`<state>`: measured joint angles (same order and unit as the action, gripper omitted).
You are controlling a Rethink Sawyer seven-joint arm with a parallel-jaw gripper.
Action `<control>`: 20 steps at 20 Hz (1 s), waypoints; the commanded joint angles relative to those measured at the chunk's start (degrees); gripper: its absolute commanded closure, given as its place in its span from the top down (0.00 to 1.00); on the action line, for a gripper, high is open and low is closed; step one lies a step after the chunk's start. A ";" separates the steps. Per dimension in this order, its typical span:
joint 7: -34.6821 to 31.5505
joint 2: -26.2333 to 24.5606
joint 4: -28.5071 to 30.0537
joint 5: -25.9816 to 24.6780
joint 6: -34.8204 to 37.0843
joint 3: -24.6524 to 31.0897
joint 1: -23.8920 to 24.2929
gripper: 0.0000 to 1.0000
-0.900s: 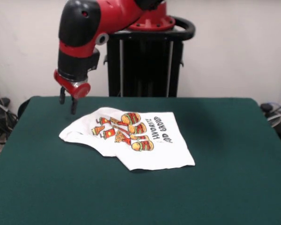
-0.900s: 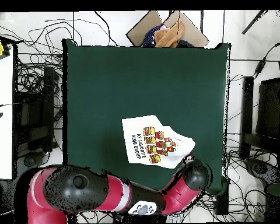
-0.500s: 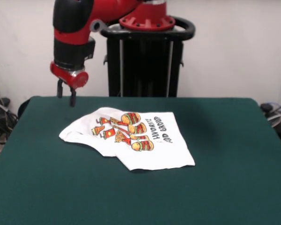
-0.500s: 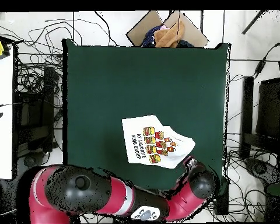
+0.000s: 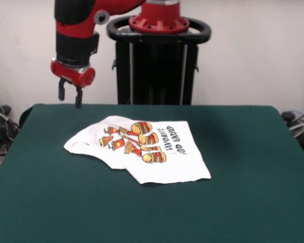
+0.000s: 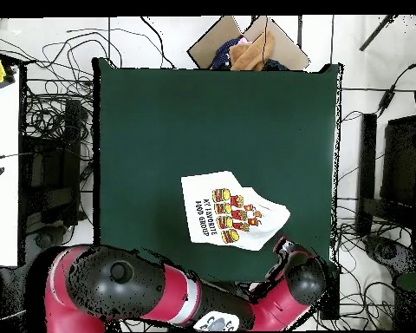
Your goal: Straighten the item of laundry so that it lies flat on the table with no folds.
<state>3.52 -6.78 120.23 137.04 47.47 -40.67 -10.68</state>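
The hand (image 5: 71, 97), empty with fingers apart, hangs above the table (image 5: 253, 202) at the shirt's (image 5: 142, 147) ten o'clock; the soft, light cloth lies mid-table, best pinched at its rumpled near-left edge.

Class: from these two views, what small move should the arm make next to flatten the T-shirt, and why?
Probably lower the gripper toward the T-shirt's rumpled end nearest it. The gripper hangs open and empty above the table's edge, and that end lies bunched and folded.
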 commanded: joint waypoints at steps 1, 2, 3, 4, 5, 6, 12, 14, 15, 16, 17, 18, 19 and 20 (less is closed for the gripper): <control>4.55 -3.16 -6.35 2.12 4.38 8.45 -0.15 1.00; 4.13 -3.81 -7.21 3.13 4.37 9.17 -0.35 1.00; 4.04 -4.74 -8.22 4.71 4.45 9.80 -0.76 1.00; 4.09 -6.09 -9.43 7.23 4.53 10.42 -1.55 1.00; 4.26 -7.34 -10.67 9.58 4.61 10.79 -2.25 1.00; 4.44 -8.59 -11.92 11.93 4.68 11.16 -2.95 1.00; 2.76 -12.97 -16.61 18.47 4.55 11.47 -5.37 1.00; 2.21 -13.75 -17.41 18.88 4.69 11.17 -5.76 1.00; 1.78 -13.50 -17.60 17.63 5.15 11.46 -5.24 1.00; 1.34 -13.25 -17.78 16.39 5.60 11.76 -4.71 1.00; 0.96 -13.20 -17.99 15.87 5.78 11.87 -4.74 1.00; 0.57 -13.16 -18.19 15.36 5.96 11.98 -4.77 1.00; 0.19 -13.12 -18.39 14.84 6.14 12.09 -4.79 1.00; -0.58 -12.16 -17.96 12.78 6.52 12.35 -4.43 1.00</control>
<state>3.52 -17.40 112.73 153.53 47.48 -39.88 -15.34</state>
